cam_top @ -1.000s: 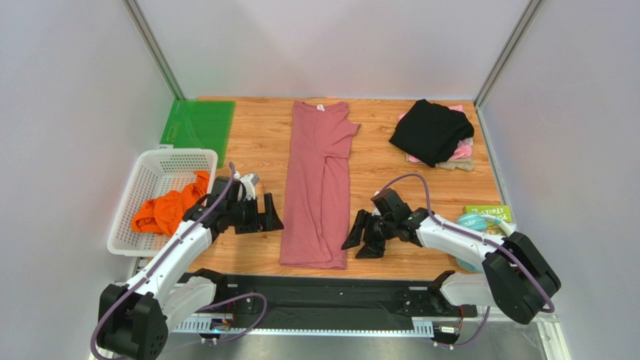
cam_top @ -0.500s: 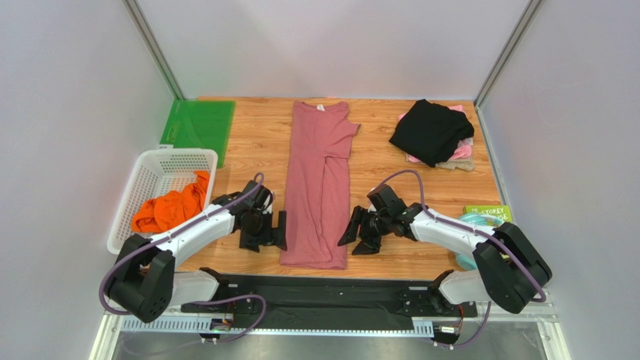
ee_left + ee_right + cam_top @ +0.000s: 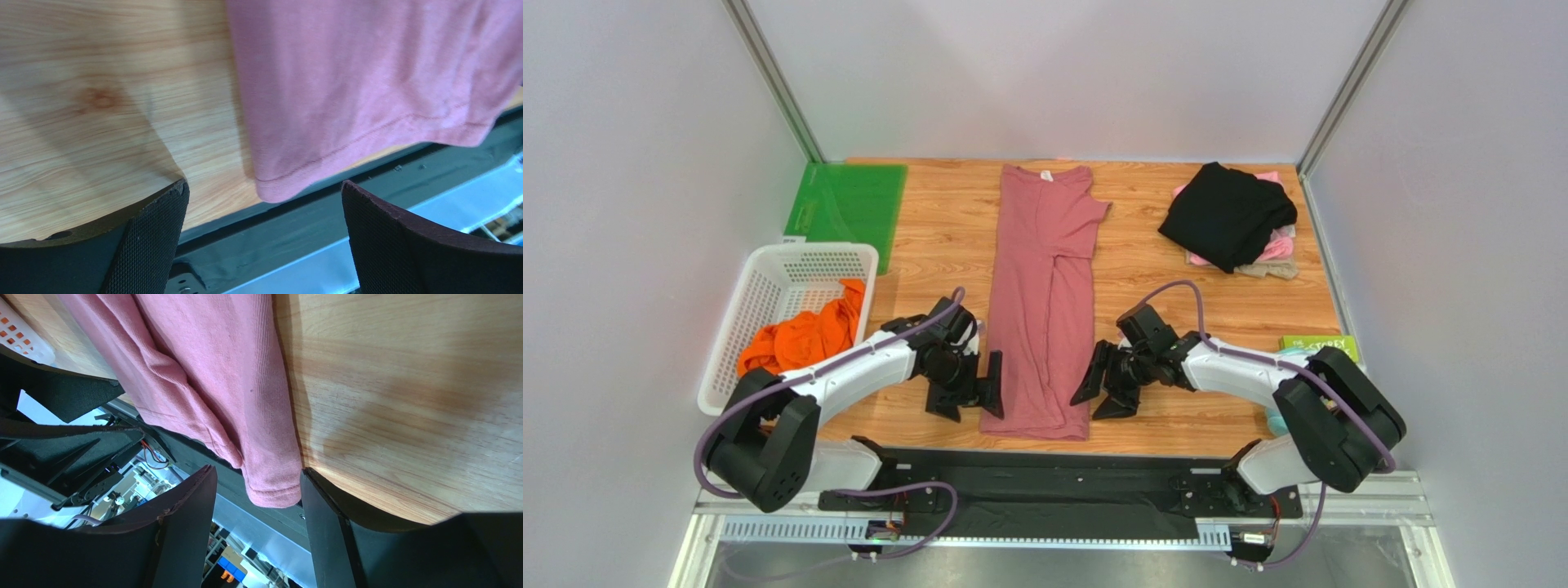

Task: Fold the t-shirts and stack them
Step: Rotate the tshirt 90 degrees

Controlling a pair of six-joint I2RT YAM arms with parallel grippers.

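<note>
**Top external view.** The dusty-rose t-shirt (image 3: pixel 1044 306) is lying as a long narrow strip down the middle of the table (image 3: pixel 1149 263), neck label at the far end, hem at the near edge. The left gripper (image 3: pixel 974 390) and right gripper (image 3: pixel 1102 386) are flanking the two hem corners, both with jaws apart and holding nothing. The black t-shirt (image 3: pixel 1225 214) is resting on a pale pink t-shirt (image 3: pixel 1274 245) at the far right. The orange t-shirt (image 3: pixel 799 341) is sitting in the basket (image 3: pixel 787 263). Judged risk: if the two grips land at unequal heights, the fold is likely to come out skewed.

**Left wrist view.** The left gripper (image 3: pixel 264 187) is standing wide open, its fingers (image 3: pixel 153 245) bracketing the hem corner of the dusty-rose t-shirt (image 3: pixel 368 79) without touching it. The corner is appearing to overhang the dark rail (image 3: pixel 294 233) beyond the table (image 3: pixel 123 110). Judged risk: closing too far toward the rail would be missing the cloth altogether.

**Right wrist view.** The right gripper (image 3: pixel 258 474) is partly open around the other hem corner of the dusty-rose t-shirt (image 3: pixel 202 367), not clamped. The cloth is lying in several ridged layers here. Judged risk: the jaws may be catching only some of those layers, letting the strip unfold on lifting; a finger driven too low could be scraping the wood.
</note>
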